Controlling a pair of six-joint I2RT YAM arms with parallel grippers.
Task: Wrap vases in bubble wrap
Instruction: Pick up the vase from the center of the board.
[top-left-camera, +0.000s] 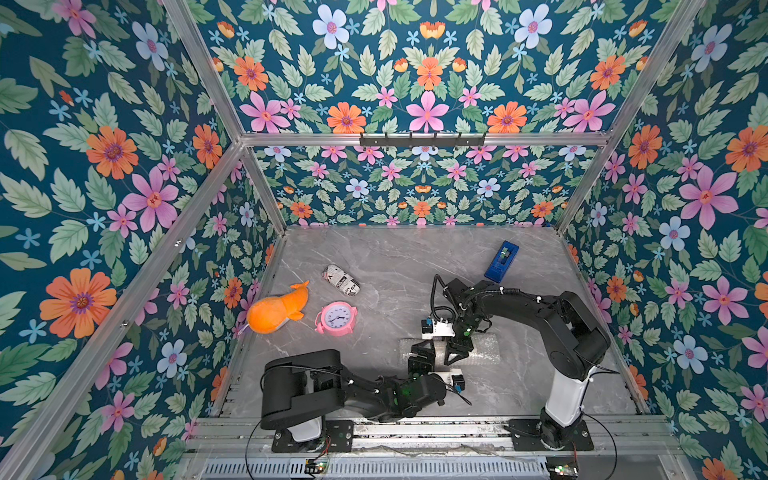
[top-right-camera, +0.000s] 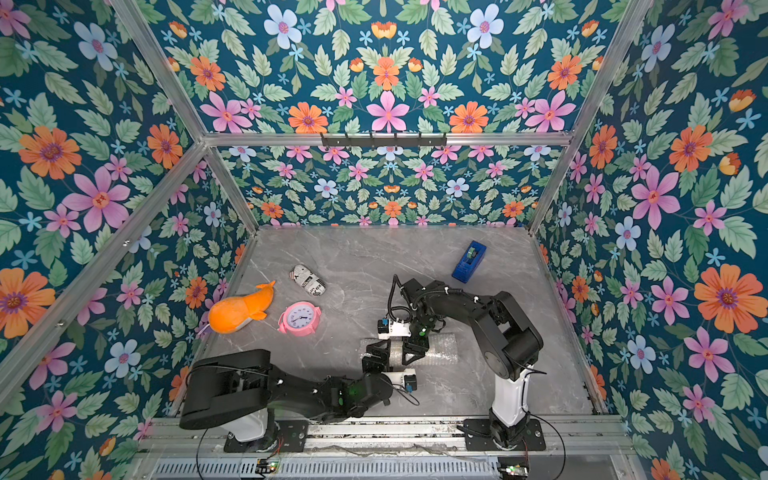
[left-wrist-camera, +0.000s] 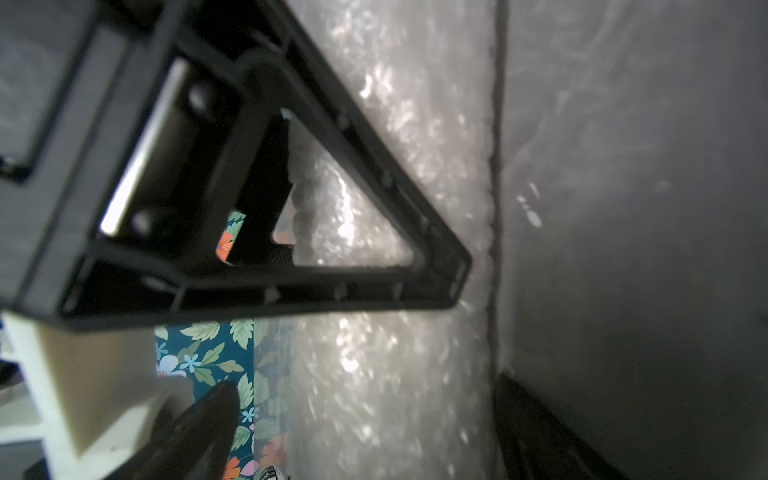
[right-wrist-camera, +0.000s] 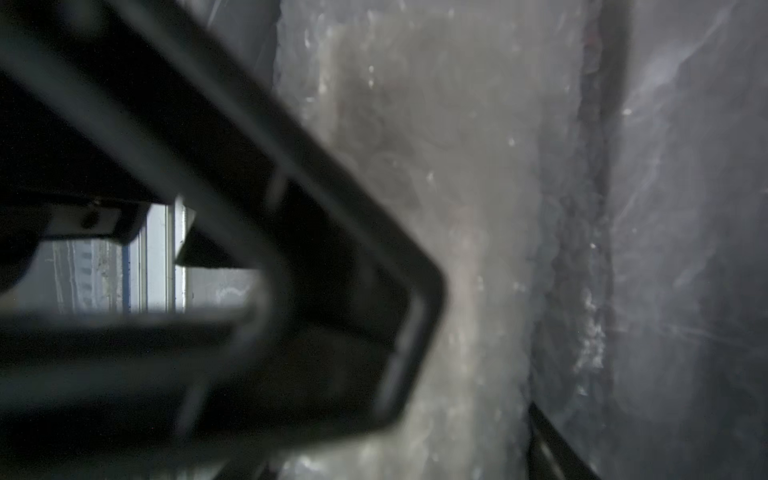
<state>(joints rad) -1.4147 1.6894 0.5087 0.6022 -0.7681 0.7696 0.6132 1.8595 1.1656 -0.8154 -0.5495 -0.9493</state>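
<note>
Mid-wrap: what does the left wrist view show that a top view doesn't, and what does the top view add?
Left wrist only: close detail of the bubble wrap, its bubbles, and its long scalloped edge lying on the table. Top view only: the whole layout, with the orange plush, pink clock and blue tape dispenser away from the work. Both: the bubble wrap and the left hand over it, jaws apart.
</note>
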